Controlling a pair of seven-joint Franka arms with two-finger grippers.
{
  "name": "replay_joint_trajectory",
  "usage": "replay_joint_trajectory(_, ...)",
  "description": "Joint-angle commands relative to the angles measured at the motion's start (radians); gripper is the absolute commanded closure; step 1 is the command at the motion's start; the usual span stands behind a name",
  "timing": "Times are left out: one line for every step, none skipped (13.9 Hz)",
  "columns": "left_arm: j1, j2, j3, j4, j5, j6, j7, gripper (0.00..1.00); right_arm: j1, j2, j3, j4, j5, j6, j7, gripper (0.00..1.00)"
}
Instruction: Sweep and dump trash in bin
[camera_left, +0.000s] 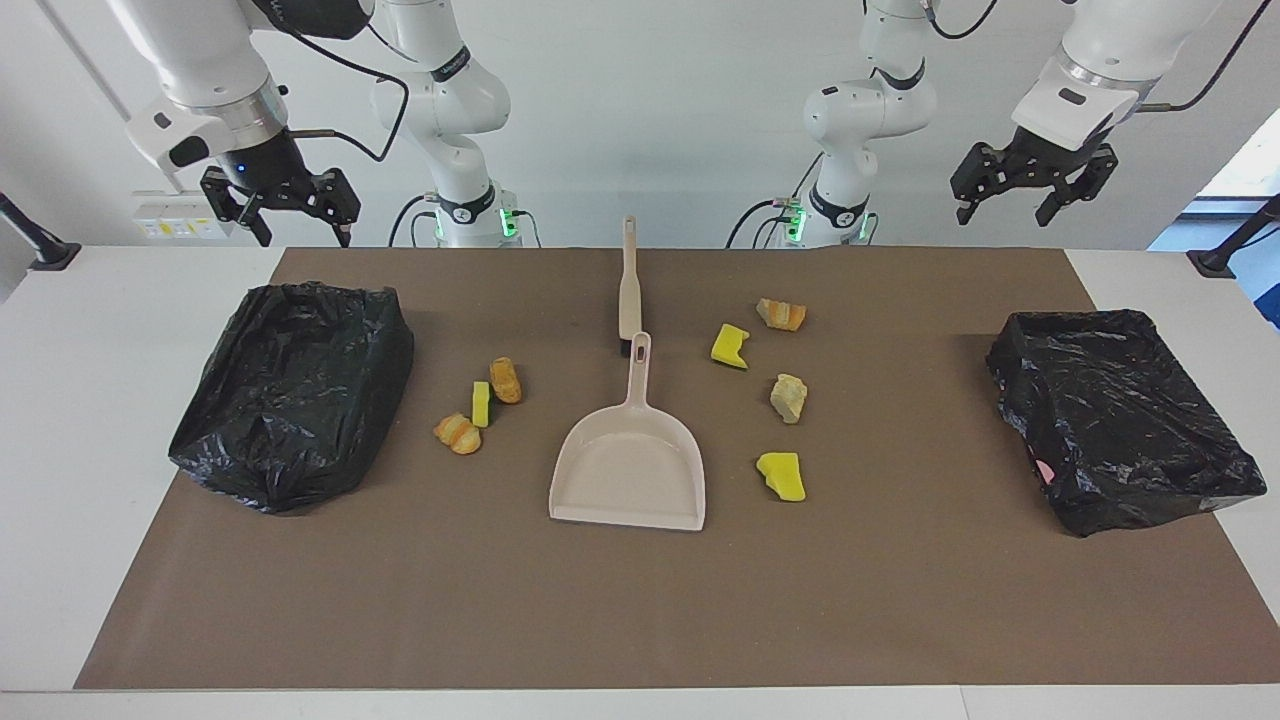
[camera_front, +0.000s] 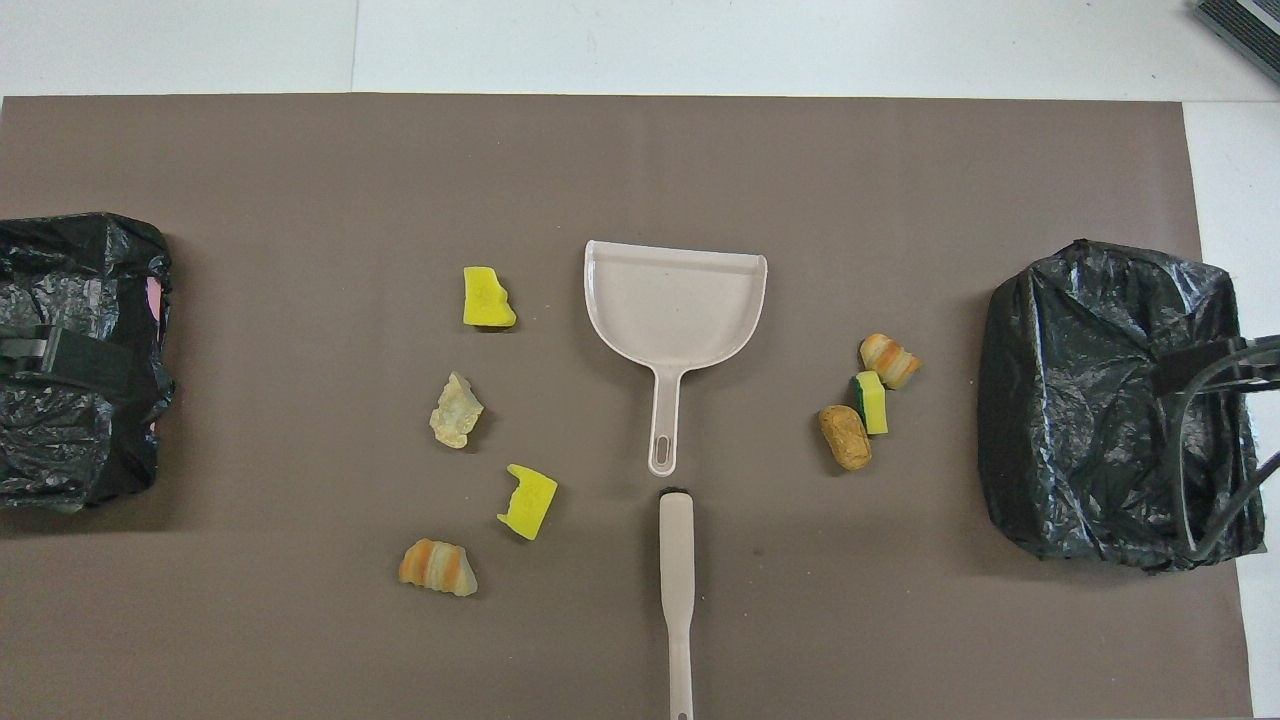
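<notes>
We see the beige dustpan (camera_left: 630, 470) lying flat at the middle of the brown mat (camera_left: 640, 600), its long axis running straight away from the robots: the handle points toward them, the wide mouth away. In line with it, just nearer the robots, lies the brush (camera_left: 628, 285), its handle also pointing at the robots and its dark head almost touching the dustpan's handle tip.

The trash sits in two clusters beside the dustpan. Toward the left arm's end we count four pieces, well apart from one another: an orange-brown lump (camera_left: 781, 314), a yellow sponge piece (camera_left: 729, 346), a pale tan lump (camera_left: 788, 398) and another yellow sponge piece (camera_left: 782, 476). Toward the right arm's end, three pieces crowd together: two orange-brown lumps (camera_left: 506, 380) (camera_left: 458, 434) with a yellow sponge (camera_left: 481, 404) between them.

A black-lined bin (camera_left: 1115, 415) stands at the left arm's end, a second one (camera_left: 295, 390) at the right arm's.

The left gripper (camera_left: 1030, 195) and right gripper (camera_left: 285, 215) both hang released, holding nothing, high above the bins at their own ends of the table.
</notes>
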Motion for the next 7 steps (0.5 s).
replay_joint_trajectory(0.017, -0.015, -0.009, -0.021, 0.008, 0.005, 0.005, 0.0, -0.006, -0.013, 0.001, -0.007, 0.016, 0.001, 0.021, 0.0)
replay_joint_trajectory(0.017, -0.015, -0.009, -0.021, 0.008, 0.005, 0.007, 0.0, -0.006, -0.015, 0.001, -0.007, 0.016, 0.001, 0.021, 0.0)
replay_joint_trajectory(0.017, -0.015, -0.009, -0.021, 0.008, 0.005, 0.005, 0.0, -0.006, -0.013, 0.001, -0.007, 0.016, 0.001, 0.019, 0.0)
replay_joint_trajectory(0.017, -0.015, -0.009, -0.021, 0.008, 0.005, 0.007, 0.0, -0.006, -0.013, 0.001, -0.007, 0.016, 0.003, 0.015, 0.0)
replay_joint_trajectory(0.017, -0.015, -0.009, -0.021, 0.008, 0.005, 0.007, 0.0, -0.006, -0.013, 0.001, -0.007, 0.016, 0.003, 0.016, 0.0)
replay_joint_trajectory(0.017, -0.015, -0.009, -0.021, 0.008, 0.005, 0.007, 0.0, -0.006, -0.013, 0.001, -0.007, 0.016, 0.003, 0.016, 0.0)
replay_joint_trajectory(0.017, -0.015, -0.009, -0.021, 0.008, 0.005, 0.007, 0.0, -0.006, -0.013, 0.001, -0.007, 0.016, 0.003, 0.016, 0.0)
